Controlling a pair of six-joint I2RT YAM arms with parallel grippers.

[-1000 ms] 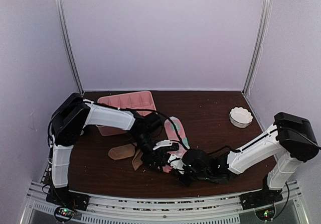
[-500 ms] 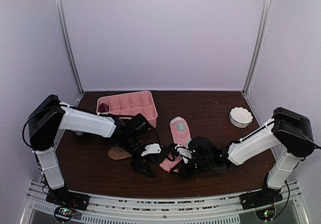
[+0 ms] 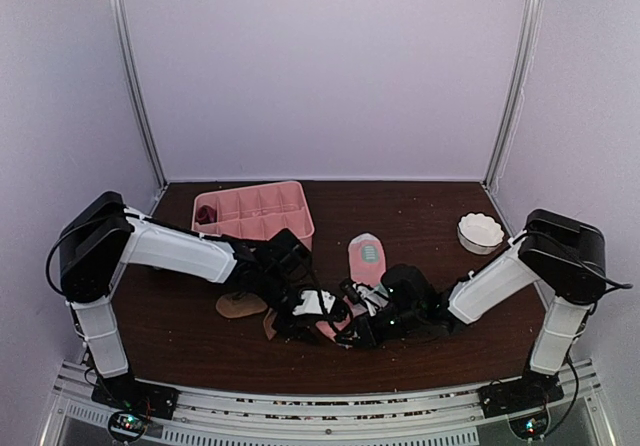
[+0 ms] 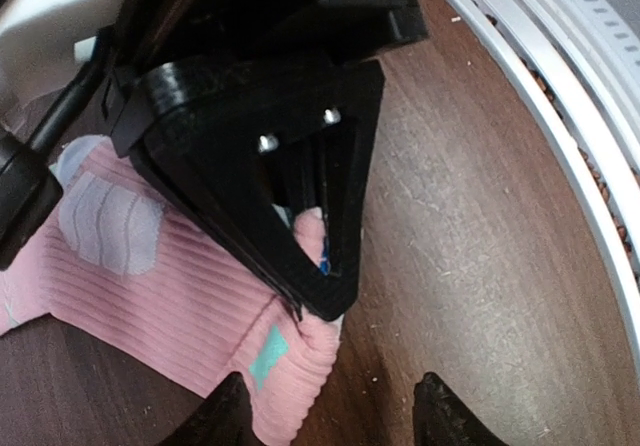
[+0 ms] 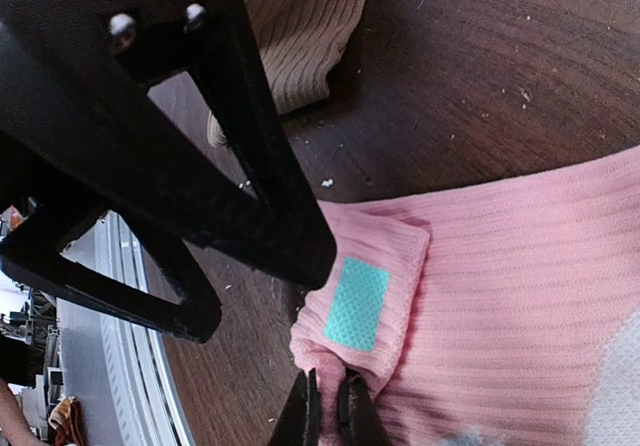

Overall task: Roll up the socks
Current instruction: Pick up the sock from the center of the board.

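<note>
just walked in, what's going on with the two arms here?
Both arms are on one pink sock near the front of the table. The right gripper is pinched shut on the sock's folded-over end; the left gripper hovers open beside it, holding nothing. A tan sock lies to the left, in no gripper. Neither looks rolled yet.

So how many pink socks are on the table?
1. The pink sock's foot lies flat, further back. Its other end is in front, between the left gripper and right gripper. Others could hide under it.
</note>
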